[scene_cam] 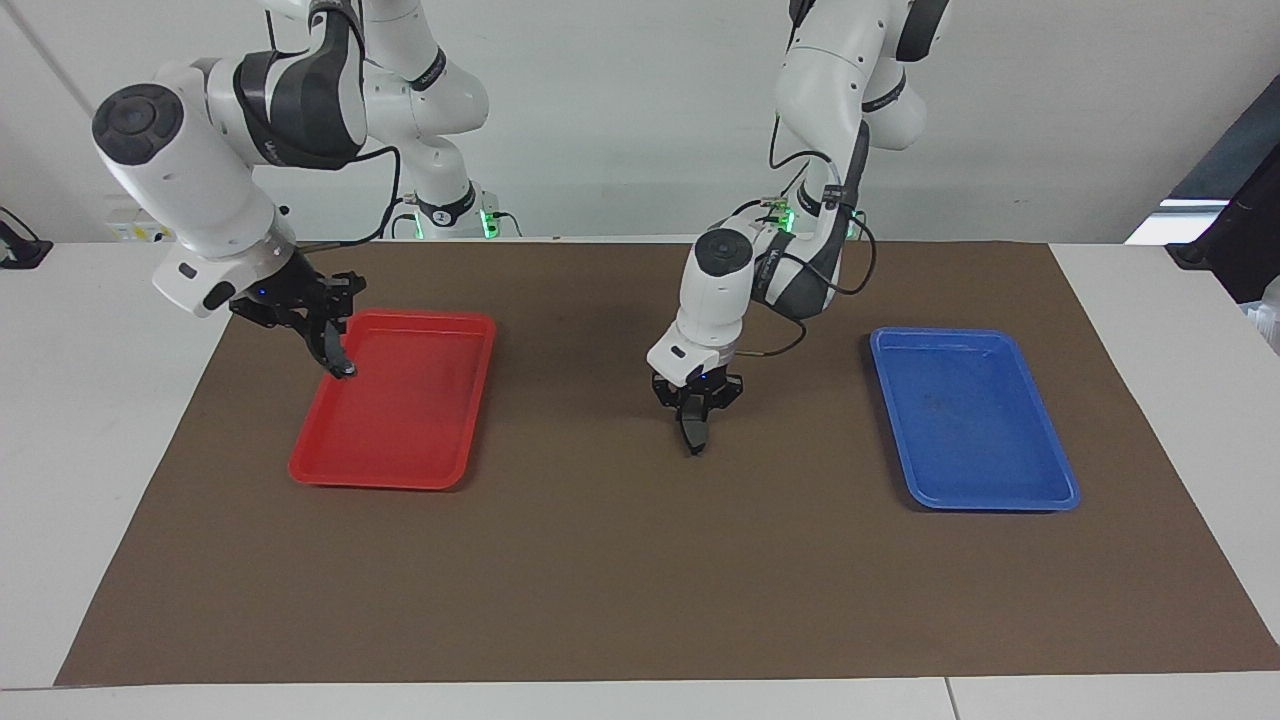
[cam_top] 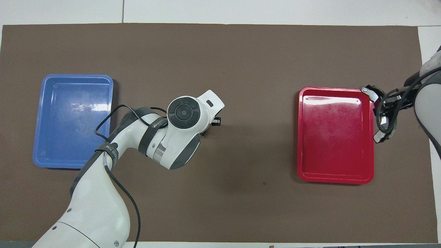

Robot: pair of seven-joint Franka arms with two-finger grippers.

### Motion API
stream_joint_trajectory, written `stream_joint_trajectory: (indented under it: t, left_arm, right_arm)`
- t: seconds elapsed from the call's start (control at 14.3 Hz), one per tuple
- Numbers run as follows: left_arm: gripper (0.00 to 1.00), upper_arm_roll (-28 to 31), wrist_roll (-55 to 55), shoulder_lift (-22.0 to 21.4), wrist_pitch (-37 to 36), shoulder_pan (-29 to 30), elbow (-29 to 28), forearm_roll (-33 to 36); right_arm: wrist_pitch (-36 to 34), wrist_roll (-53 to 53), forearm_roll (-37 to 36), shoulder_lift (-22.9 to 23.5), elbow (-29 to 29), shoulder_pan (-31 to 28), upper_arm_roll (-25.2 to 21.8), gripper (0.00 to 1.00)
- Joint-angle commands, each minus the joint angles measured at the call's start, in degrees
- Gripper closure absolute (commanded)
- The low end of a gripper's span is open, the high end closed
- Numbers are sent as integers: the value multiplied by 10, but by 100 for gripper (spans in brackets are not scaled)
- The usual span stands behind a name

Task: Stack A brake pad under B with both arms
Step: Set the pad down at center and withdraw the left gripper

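1. Clock bearings taken on the facing view, from the middle of the brown mat (scene_cam: 640,580).
2. Right gripper (scene_cam: 325,335) at 9 o'clock, raised over the red tray (scene_cam: 400,470), above the tray rim toward the right arm's end of the table.
3. Clamped on B (scene_cam: 340,362). From overhead, a dark crescent (cam_top: 378,137) with pale tips sticking out both sides of the grip, running along that rim.
4. Left gripper (scene_cam: 693,432) near centre, pointing straight down, low over bare mat between the two trays.
5. Cannot tell its opening or whether anything is held; wrist hides it from overhead.
6. A brake pad not made out anywhere.
7. Blue tray (scene_cam: 990,500) at 3 o'clock, on the mat.
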Motion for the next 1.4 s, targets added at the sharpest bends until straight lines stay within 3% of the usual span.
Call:
stream_joint_trajectory:
  t: [0.0,0.14,0.21,0.42,0.77,0.91,1.33]
  left_arm:
    - [77,11,-10,6,-9,-12,8,11]
    - [1,10,-10,7,-2,-12,9,11]
    - [0,10,-9,8,1,-10,9,10]
    - [0,11,-1,-14,-7,5,5,10]
    - [0,11,23,-116,-57,94,-26,10]
    - [0,11,64,-147,-112,146,-25,10]
    - [0,15,257,-219,-241,300,5,6]
  right_arm:
    - [-12,-11,3,-21,-8,2,3,97]
    - [26,-7,3,-45,-69,8,3,97]
    - [47,-7,3,-55,-97,8,3,97]
    - [56,-6,5,-54,-100,8,3,97]
    - [78,11,18,-50,-101,27,3,97]
    - [104,59,39,-40,-99,73,3,98]
    - [211,290,63,77,-34,241,3,100]
